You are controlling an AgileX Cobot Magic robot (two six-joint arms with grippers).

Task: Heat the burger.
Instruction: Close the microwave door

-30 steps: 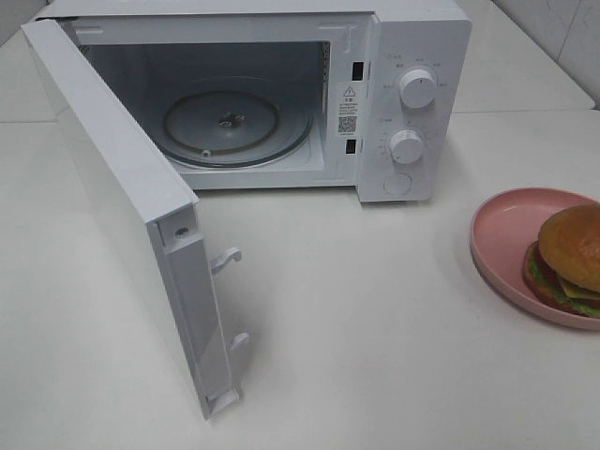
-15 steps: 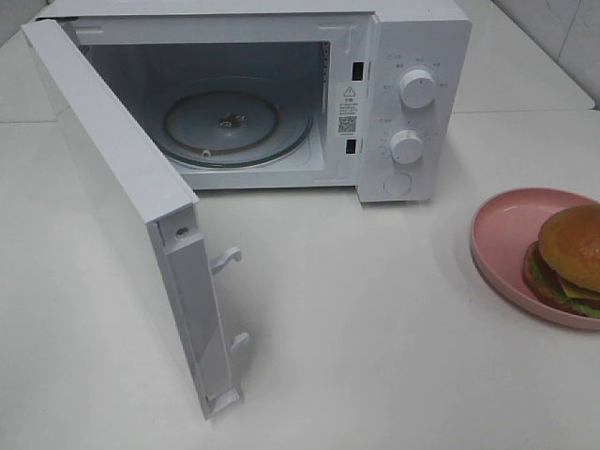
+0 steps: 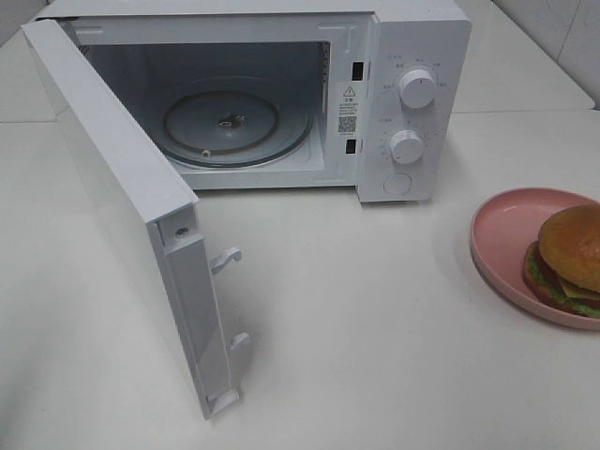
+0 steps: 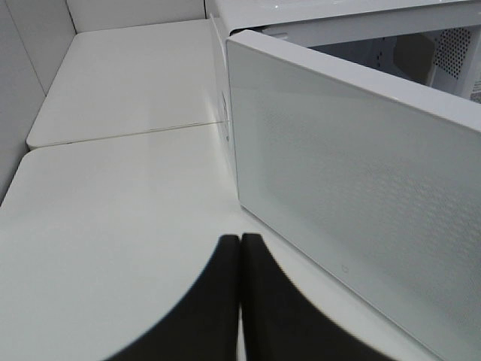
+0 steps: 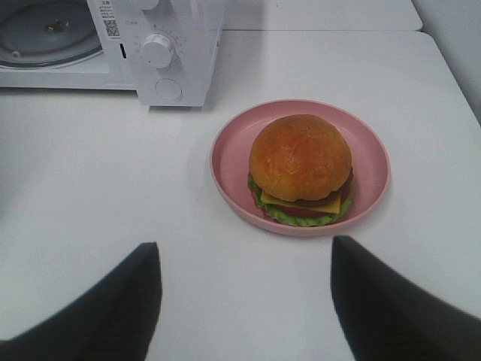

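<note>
The worktop [image 3: 375, 319] carried everything, white and bare across its middle. At its back edge stood the microwave [image 3: 403, 56], its door [image 3: 122, 234] swung fully out toward the front left corner, so the cavity and the glass turntable [image 3: 234, 127] lay exposed and unobstructed. Near the right edge sat the pink plate [image 5: 225, 162], well apart from the microwave, and on it the burger [image 5: 301, 169] rested toward the plate's middle, bun uppermost, with lettuce, cheese and tomato showing at its rim.

The relation that mattered was burger to right fingers. In the right wrist view the burger lay ahead of the right gripper [image 5: 244, 301], right of the midline between the two dark fingers [image 5: 128, 301], beyond their tips and not touching them. The burger was round, so it offered no long axis to align with; any approach across its width would likely serve. The right arm was plainly the nearer one; the left sat beside the open door on the far side of the worktop.

The right fingers stood wide apart, wider than the burger, and held nothing. The left gripper [image 4: 240, 301] had its fingers pressed together, empty, hovering over bare worktop just beside the door's outer face.
</note>
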